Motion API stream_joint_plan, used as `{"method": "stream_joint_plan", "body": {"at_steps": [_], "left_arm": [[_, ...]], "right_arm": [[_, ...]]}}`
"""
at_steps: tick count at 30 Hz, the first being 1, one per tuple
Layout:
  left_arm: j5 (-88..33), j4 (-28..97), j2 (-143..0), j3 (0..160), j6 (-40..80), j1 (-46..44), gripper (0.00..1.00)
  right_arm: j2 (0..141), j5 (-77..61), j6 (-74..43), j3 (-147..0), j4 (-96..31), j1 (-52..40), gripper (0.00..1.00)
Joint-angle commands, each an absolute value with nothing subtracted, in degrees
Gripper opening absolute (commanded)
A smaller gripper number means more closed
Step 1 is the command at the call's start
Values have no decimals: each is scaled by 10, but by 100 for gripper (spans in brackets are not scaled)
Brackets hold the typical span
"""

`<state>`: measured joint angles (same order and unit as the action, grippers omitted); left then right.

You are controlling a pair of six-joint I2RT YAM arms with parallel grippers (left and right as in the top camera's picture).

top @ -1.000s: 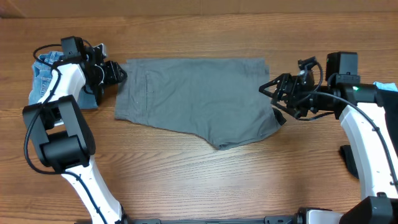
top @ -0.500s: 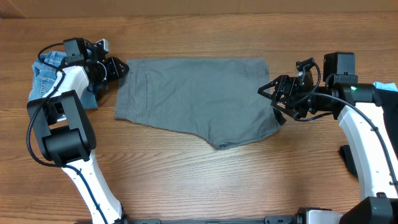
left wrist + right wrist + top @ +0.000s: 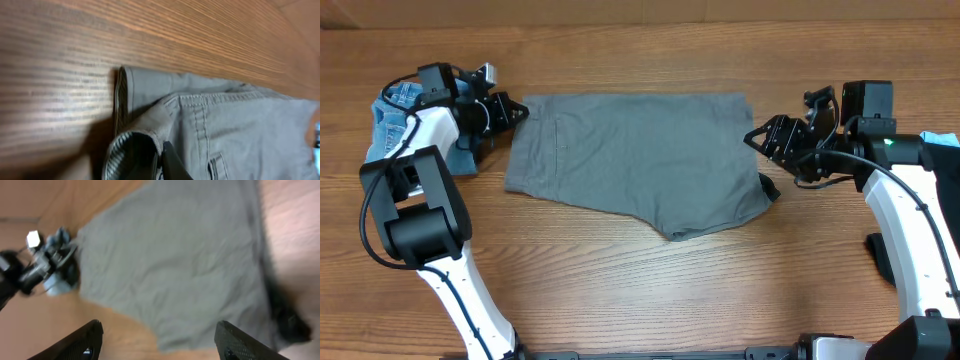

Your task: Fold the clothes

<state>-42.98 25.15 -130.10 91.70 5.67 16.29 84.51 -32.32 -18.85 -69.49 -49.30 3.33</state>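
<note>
One pair of plain grey soft-fabric shorts (image 3: pixel 635 160) lies flat, its waistband pinched by the left gripper (image 3: pixel 518 111); blue denim shorts (image 3: pixel 388 122) sit half hidden behind that arm; the right gripper (image 3: pixel 754 137) is spread.

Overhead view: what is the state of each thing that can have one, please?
grey shorts, lying flat, one waistband corner pinched.
left gripper, shut on the grey shorts' corner.
right gripper, open, empty, by the opposite edge.
denim shorts, folded beside the left gripper.
</note>
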Motion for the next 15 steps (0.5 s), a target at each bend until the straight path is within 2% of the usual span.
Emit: {"method": "stream_joint_plan", "body": {"at_steps": [1,7,15], "left_arm": [[-496,262,-1247,929,53,182,4],[-507,331,-1153,929,22,194,4],[-444,447,-1042,929,-18,194,4]], "right_arm": [[861,-240,-210,-705,-467,31,75],[925,-229,-214,-705,-377,31,75],[1061,-215,-215,-705,-176,32,75]]}}
